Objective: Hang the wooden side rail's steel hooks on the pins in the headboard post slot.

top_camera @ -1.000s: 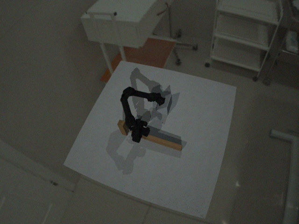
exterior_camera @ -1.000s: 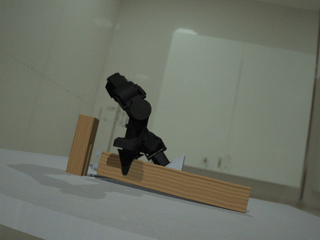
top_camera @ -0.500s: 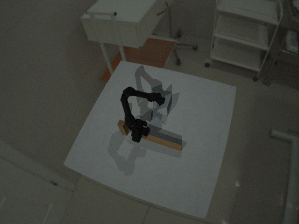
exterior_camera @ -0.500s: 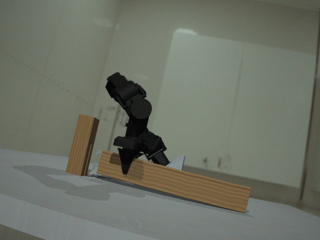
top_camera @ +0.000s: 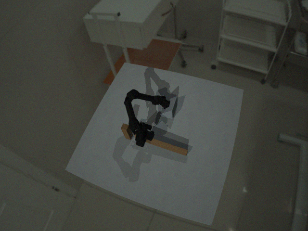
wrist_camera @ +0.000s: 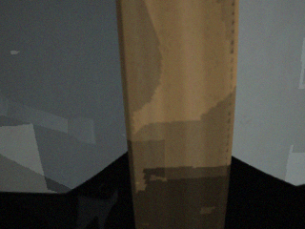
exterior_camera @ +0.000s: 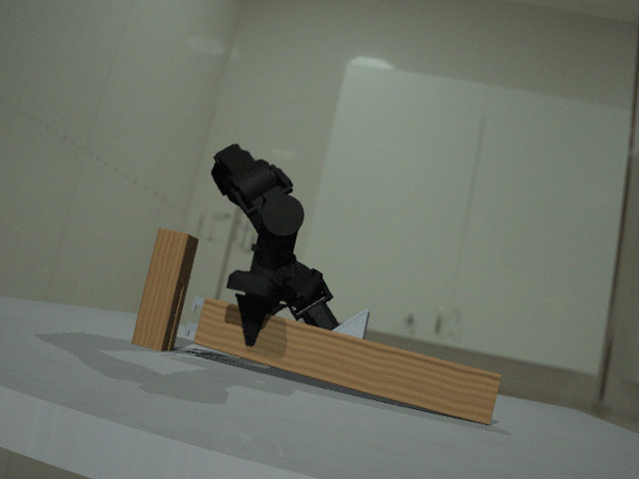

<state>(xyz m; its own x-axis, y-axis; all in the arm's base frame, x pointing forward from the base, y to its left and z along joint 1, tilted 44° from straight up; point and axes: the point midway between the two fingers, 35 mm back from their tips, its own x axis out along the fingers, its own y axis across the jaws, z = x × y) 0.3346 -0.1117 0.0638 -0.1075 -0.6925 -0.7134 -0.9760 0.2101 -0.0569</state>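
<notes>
The wooden side rail [top_camera: 171, 147] [exterior_camera: 371, 368] [wrist_camera: 186, 86] is tilted slightly, its hook end a little above the table and its far end on the table. My gripper [top_camera: 142, 142] [exterior_camera: 252, 337] [wrist_camera: 171, 152] is shut on the rail near the hook end, one finger on each side. The upper steel hook [exterior_camera: 197, 303] and the lower steel hook [exterior_camera: 191, 329] stick out towards the headboard post [top_camera: 125, 131] [exterior_camera: 161, 290]. The post stands upright, with a small gap between it and the hooks. Its slot [exterior_camera: 181, 297] faces the rail; the pins inside cannot be made out.
The arm's base is at the back of the white table [top_camera: 188, 188] [exterior_camera: 310, 427]. A pale angled plate [top_camera: 174, 108] [exterior_camera: 355, 325] stands behind the rail, beside the arm's base. A white cart [top_camera: 248, 42] stands beyond the table.
</notes>
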